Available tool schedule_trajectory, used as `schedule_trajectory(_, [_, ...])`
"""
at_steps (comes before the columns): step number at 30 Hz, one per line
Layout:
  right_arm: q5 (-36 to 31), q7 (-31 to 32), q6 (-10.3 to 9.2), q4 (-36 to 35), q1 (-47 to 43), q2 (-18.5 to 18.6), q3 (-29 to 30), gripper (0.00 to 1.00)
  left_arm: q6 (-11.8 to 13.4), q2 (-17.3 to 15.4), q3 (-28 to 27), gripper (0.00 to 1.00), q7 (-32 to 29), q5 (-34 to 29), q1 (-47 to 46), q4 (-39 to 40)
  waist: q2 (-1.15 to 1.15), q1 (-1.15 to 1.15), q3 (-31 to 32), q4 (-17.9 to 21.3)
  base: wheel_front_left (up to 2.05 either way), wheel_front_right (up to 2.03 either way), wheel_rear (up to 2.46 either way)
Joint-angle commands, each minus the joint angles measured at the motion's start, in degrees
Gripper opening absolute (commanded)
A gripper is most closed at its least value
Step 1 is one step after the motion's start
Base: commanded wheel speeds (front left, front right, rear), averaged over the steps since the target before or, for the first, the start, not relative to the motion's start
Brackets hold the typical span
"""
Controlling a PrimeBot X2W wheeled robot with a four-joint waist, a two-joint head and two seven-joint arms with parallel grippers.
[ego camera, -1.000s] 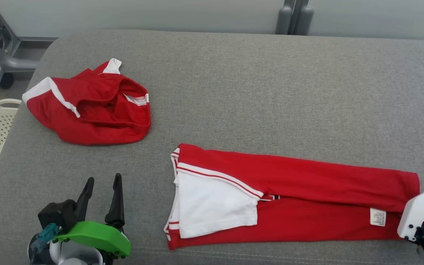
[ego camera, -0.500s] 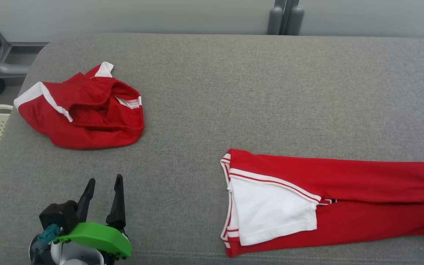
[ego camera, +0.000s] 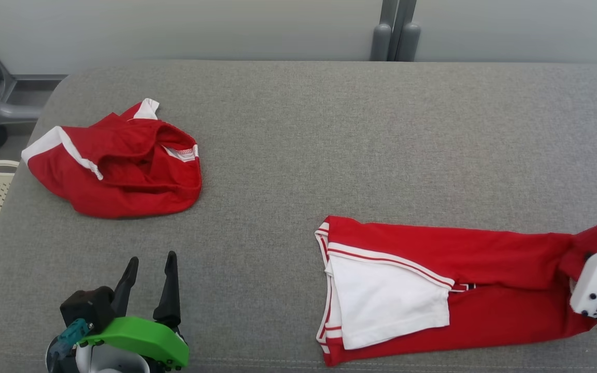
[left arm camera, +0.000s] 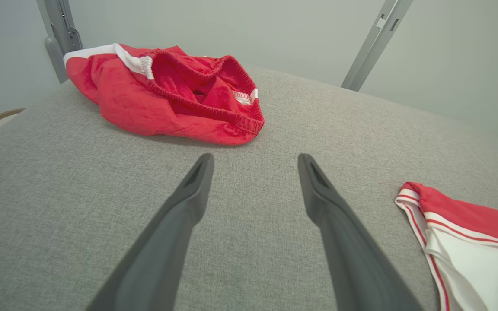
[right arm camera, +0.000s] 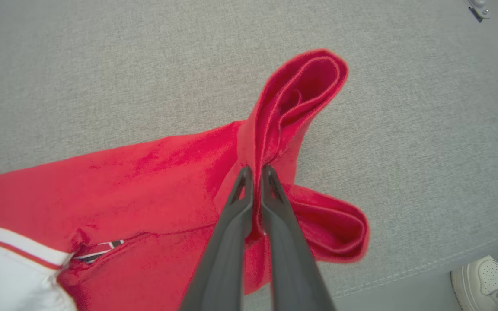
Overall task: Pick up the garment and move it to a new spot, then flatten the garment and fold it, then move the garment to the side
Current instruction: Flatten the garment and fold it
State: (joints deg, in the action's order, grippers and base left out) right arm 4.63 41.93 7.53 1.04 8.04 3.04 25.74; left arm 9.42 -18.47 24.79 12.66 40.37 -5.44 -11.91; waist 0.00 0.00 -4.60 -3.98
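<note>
– On the grey cushion (ego camera: 298,129), head view first: what's new?
– The garment (ego camera: 433,290), a folded red-and-white top, has slid toward the robot's right since a second ago, so the gap to the crumpled red shorts (ego camera: 117,171) is wider. Its right end lay flat before. Now it stands bunched up against the right arm's white wrist casing (ego camera: 596,282).
– Meaning?
– I'd judge the folding is still under way, with the cloth's right end lifted to be folded back over the rest.
– And the left gripper (ego camera: 152,257)?
– Same place at the lower left, fingers spread, nothing between them.
– Left wrist view?
– Both fingers reach low over bare cushion toward the shorts, well apart from each other. The top's striped edge lies off to one side, untouched.
– Right wrist view?
– The right gripper (right arm camera: 255,172) is pinched tight on a ridge of the red fabric, which loops up on either side of the fingers. The arm looks steeply down on the cloth, close to the cushion's edge. A white shoe (right arm camera: 482,276) shows on the floor beyond.
</note>
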Motion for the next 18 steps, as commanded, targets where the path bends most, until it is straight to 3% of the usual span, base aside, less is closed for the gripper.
schedule_trajectory(1, [1.04,0.56,-0.09,-0.8,-1.13,0.07,-1.86,0.0,0.07,0.03,0.06,1.0,-0.12,0.44,0.28,-0.16,0.0,0.0,0.41,-0.2,0.0,0.0,0.0])
schedule_trajectory(8, [6.61,2.76,-0.09,-1.36,-0.82,-0.09,-13.89,0.0,0.05,-0.16,-0.01,1.0,0.06,0.83,0.85,-0.31,0.0,0.0,1.27,-0.57,0.0,0.0,0.0])
schedule_trajectory(18, [13.02,0.36,-0.06,6.29,3.66,-0.1,-26.47,0.0,-0.32,0.43,0.6,1.0,0.23,1.0,0.64,-0.75,0.0,0.0,1.87,-1.62,0.0,0.0,0.0])
